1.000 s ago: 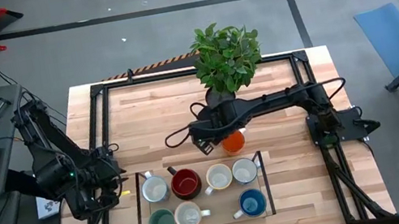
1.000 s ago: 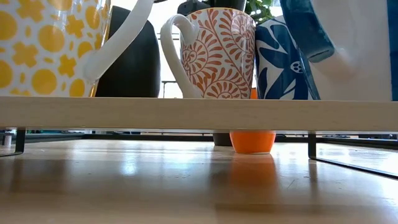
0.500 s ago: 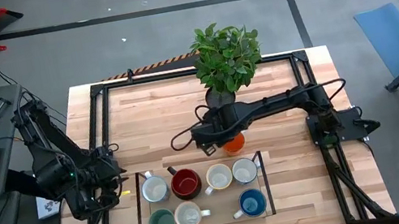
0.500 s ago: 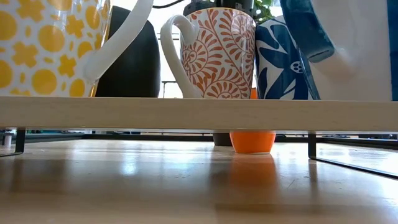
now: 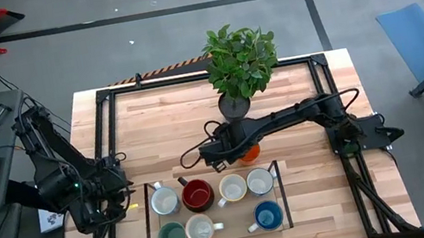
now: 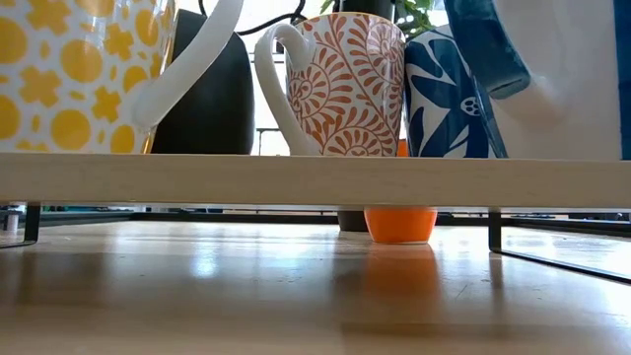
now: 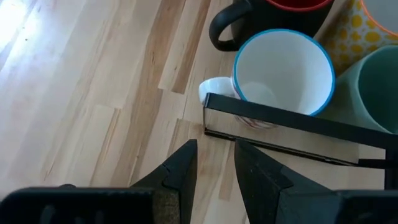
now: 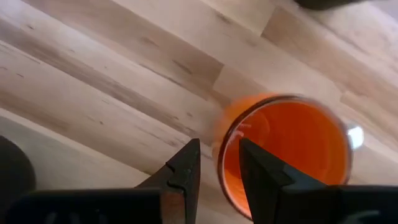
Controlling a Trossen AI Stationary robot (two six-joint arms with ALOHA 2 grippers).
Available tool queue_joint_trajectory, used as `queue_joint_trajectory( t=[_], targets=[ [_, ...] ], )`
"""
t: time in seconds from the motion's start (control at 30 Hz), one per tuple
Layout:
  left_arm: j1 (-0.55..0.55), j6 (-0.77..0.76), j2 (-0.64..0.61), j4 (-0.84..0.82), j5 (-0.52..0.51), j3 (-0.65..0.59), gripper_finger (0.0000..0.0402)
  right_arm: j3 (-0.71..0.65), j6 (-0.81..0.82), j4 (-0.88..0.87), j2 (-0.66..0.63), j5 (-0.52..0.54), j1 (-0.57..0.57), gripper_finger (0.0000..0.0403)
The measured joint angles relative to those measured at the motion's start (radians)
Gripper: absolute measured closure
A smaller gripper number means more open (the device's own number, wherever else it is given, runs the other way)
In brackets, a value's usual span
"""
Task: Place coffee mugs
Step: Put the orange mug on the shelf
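An orange mug stands upright on the bare wood just beyond the tray; its base rests on the table. My right gripper hangs over it, open and pointing down. One finger is over the mug's hollow, the other outside its rim. Several mugs stand in the tray, among them a dark red one, a teal one and a blue one. My left gripper waits open at the table's left edge, short of the tray's corner. My right gripper comes at the orange mug from above, a finger on either side of the rim's edge nearest the tray. I cannot tell whether either finger touches the rim. The mug stands on the table.
A leafy plant in a dark pot stands just beyond the orange mug, near the right arm. A black frame runs round the tabletop. One place in the tray's near row holds no mug. Bare wood lies left of the plant.
My right gripper has sunk toward the orange mug, drifted a little toward the near edge and rolled about its pointing line. The mug has kept its place on the table.
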Motion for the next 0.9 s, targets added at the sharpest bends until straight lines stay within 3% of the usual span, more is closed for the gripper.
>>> queue_joint_trajectory(
  t=[0.9],
  targets=[
    [0.0,0.0,0.0,0.001,0.019,0.0,0.0304,0.0,0.055,-0.008,0.115,0.047,0.008,0.0316]
  ],
)
